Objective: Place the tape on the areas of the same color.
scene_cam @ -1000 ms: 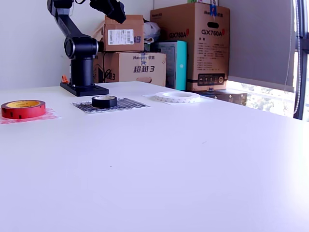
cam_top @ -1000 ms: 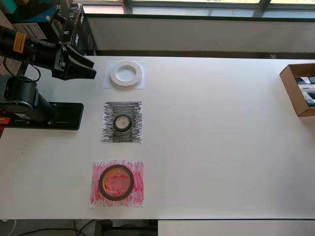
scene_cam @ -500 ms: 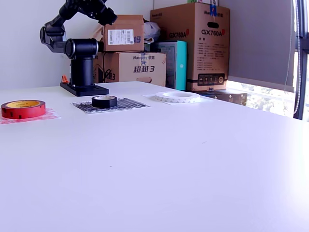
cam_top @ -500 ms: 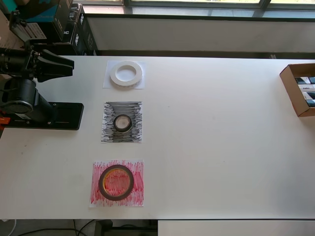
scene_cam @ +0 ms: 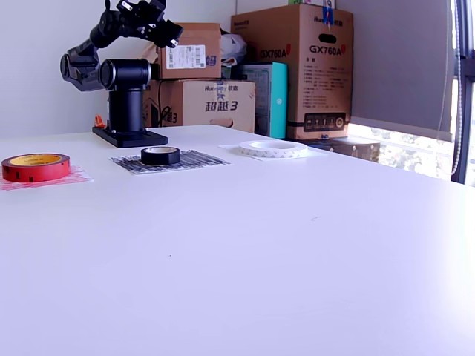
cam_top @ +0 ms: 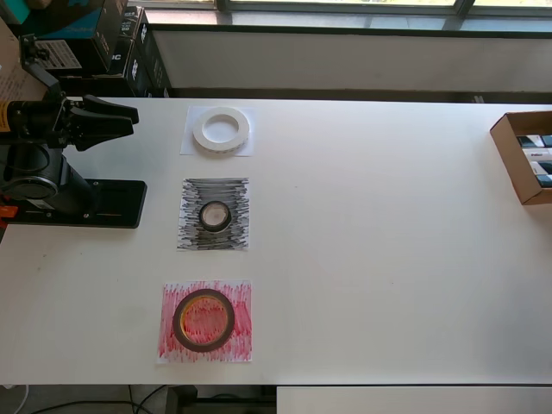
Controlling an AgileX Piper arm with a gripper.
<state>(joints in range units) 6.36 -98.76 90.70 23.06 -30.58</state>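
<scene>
The gripper (cam_top: 129, 116) hung in the air above the arm's base (cam_top: 82, 203), near the overhead view's left edge, its jaws parted slightly and holding nothing, well apart from every roll. On the white surface (cam_top: 388, 250), all three rolls sat on matching sheets in a column: the white ring (cam_top: 221, 129) on the white sheet (cam_top: 188, 148), the small black ring (cam_top: 215, 216) in the middle of the black scribbled sheet (cam_top: 194, 194), and the dark red-brown ring (cam_top: 203, 320) on the red scribbled sheet (cam_top: 241, 336). Judged from this layout, the sorting looked complete, and nothing seemed left but for the arm to settle at rest. At the overhead view's right edge, an open cardboard box (cam_top: 509, 142) held some dark and pale items, too small to identify. In the exterior view, stacked cartons (scene_cam: 293, 67) stood behind the surface.
</scene>
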